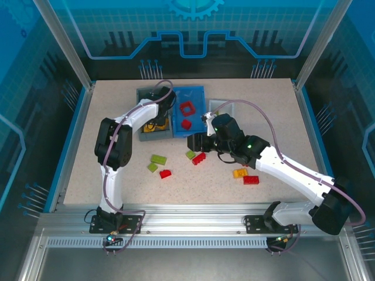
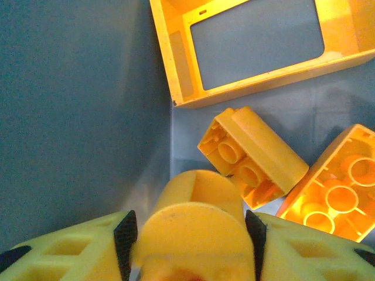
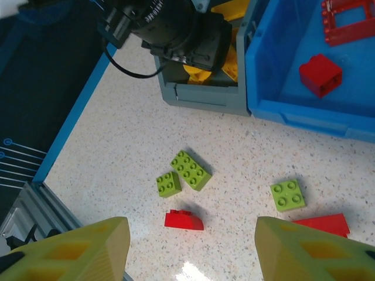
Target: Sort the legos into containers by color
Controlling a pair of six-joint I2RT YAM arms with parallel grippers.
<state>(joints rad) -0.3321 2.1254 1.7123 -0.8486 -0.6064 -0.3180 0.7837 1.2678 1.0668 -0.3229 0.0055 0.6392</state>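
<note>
My left claw [image 2: 190, 234] releases the yellow round lego [image 2: 196, 196] low inside the grey bin [image 2: 70, 117], since the yellow bricks [image 2: 253, 155] gather there.

the top external camera looks down from above and behind the arm bases [image 1: 117, 221], taking in the whole table [image 1: 88, 181], near edge to far corners. the left wrist camera sits very close inside the grey bin [image 2: 70, 117], facing its floor past the left gripper [image 2: 190, 234], which is releasing a yellow round brick [image 2: 199, 193]. the right wrist camera hangs higher over the table's middle, looking past the wide-apart right gripper [image 3: 190, 246] toward the left edge and far bins. it shares the grey bin, blue bin [image 3: 304, 111] and loose green bricks [image 3: 190, 170] with the top view.
</note>
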